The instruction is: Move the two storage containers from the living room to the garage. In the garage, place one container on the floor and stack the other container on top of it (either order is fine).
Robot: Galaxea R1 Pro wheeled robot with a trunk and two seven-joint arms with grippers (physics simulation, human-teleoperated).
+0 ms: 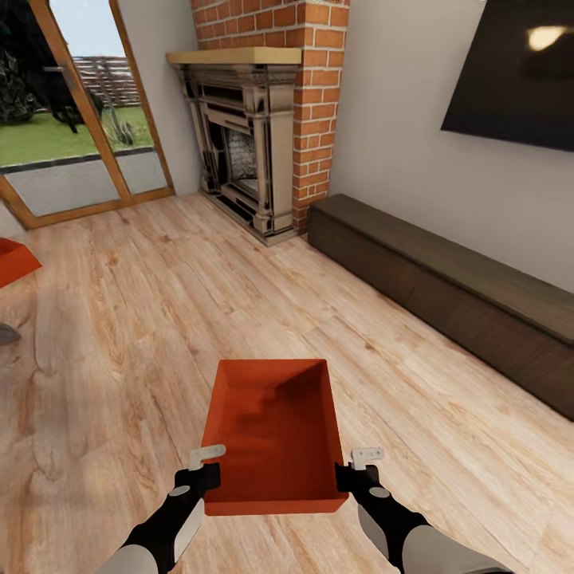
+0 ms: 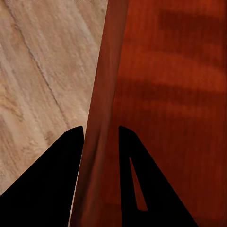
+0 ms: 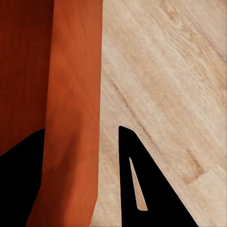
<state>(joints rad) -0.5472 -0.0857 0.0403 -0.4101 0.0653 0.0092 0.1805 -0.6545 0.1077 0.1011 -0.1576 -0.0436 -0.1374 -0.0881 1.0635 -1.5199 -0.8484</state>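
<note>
One orange-red storage container (image 1: pixel 271 430) is held open side up in front of me, over the living room's light wood plank floor (image 1: pixel 143 319). My left gripper (image 1: pixel 206 470) is shut on its left side wall, and the wall (image 2: pixel 101 94) runs between the two dark fingers (image 2: pixel 61 165). On the opposite wall my right gripper (image 1: pixel 351 470) is shut too, with the orange wall (image 3: pixel 75 71) between its fingers (image 3: pixel 137 156). A corner of the second container (image 1: pixel 12 259) shows at the far left edge.
A brick fireplace (image 1: pixel 255 119) stands ahead, with a glass door (image 1: pixel 80 104) to its left. A long dark low cabinet (image 1: pixel 446 279) runs along the right wall under a dark screen (image 1: pixel 518 72). A grey patch (image 1: pixel 6 333) lies at the left edge.
</note>
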